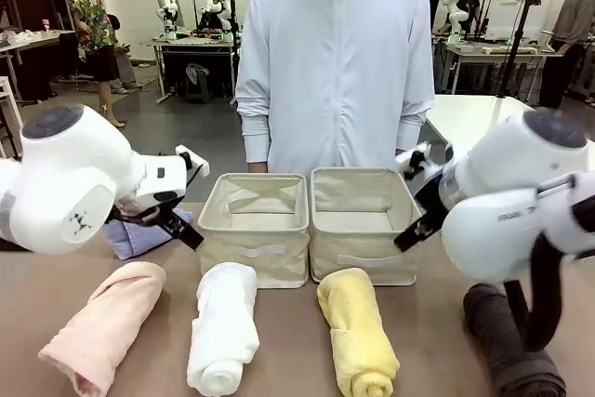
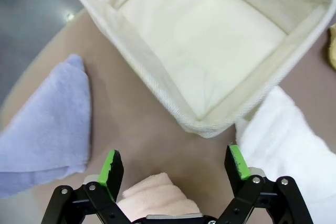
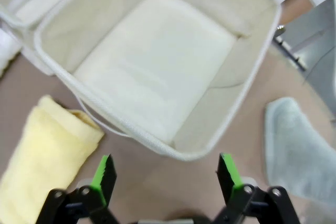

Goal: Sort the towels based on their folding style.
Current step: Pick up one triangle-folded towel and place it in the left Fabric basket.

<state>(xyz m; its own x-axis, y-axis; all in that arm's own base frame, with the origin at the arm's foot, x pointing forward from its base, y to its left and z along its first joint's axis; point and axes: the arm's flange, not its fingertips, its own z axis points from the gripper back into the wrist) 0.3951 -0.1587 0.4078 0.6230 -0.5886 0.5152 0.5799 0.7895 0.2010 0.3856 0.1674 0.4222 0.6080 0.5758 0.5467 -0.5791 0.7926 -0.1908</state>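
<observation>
Sorting not yet begun: baskets (image 1: 256, 178) empty, left gripper (image 2: 176, 163) & right gripper (image 3: 164, 169) spread wide, nothing held; next, prob. left rises away from table.

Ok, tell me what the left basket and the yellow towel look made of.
Left basket: beige woven fabric, perhaps canvas or cotton, matte; the left wrist view shows a ribbed weave on its rim and soft creases in the lining. Yellow towel: terry cloth, likely cotton; fuzzy, matte pile, plump soft roll.
</observation>
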